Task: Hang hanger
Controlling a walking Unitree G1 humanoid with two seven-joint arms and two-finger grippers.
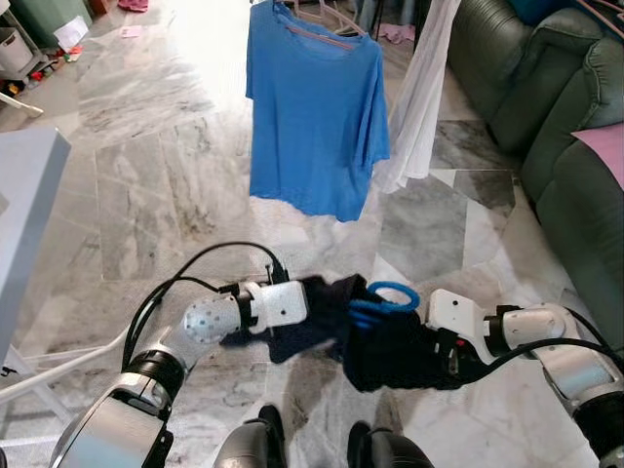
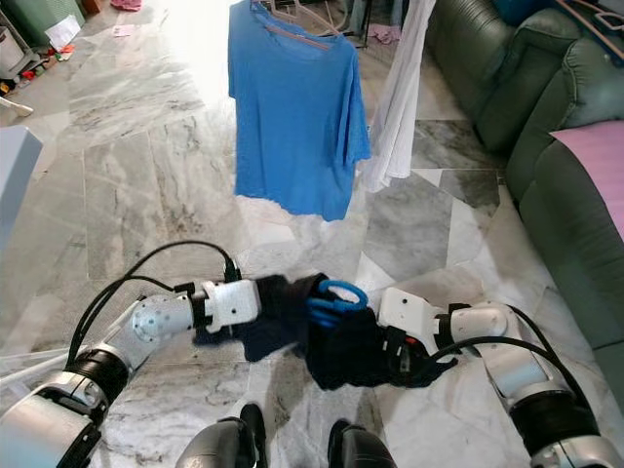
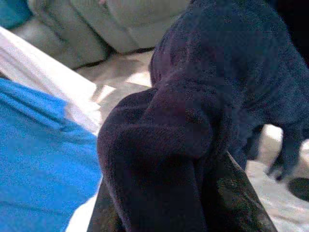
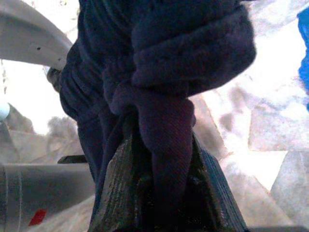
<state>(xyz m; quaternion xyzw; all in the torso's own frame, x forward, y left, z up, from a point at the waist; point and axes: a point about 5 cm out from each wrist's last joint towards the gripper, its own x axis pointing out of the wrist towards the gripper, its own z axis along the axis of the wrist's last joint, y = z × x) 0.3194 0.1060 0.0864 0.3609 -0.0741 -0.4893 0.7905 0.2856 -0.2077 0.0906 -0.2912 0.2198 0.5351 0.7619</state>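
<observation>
A dark navy garment (image 1: 375, 341) hangs bunched between my two arms, low in front of me, with the blue hook of a hanger (image 1: 387, 297) poking out of its top. My left gripper (image 1: 327, 312) is buried in the cloth from the left, and the left wrist view has its fingers (image 3: 231, 193) pressed on a thick fold of it. My right gripper (image 1: 429, 356) comes in from the right; its fingers (image 4: 120, 188) are shut on a twisted fold of the garment (image 4: 164, 145).
A blue T-shirt (image 1: 317, 107) on a pink hanger and a white cloth (image 1: 419, 97) hang ahead at the top. A green sofa (image 1: 546, 107) lines the right side. A grey table edge (image 1: 24, 224) stands at the left. Marble floor (image 1: 156, 185) lies between.
</observation>
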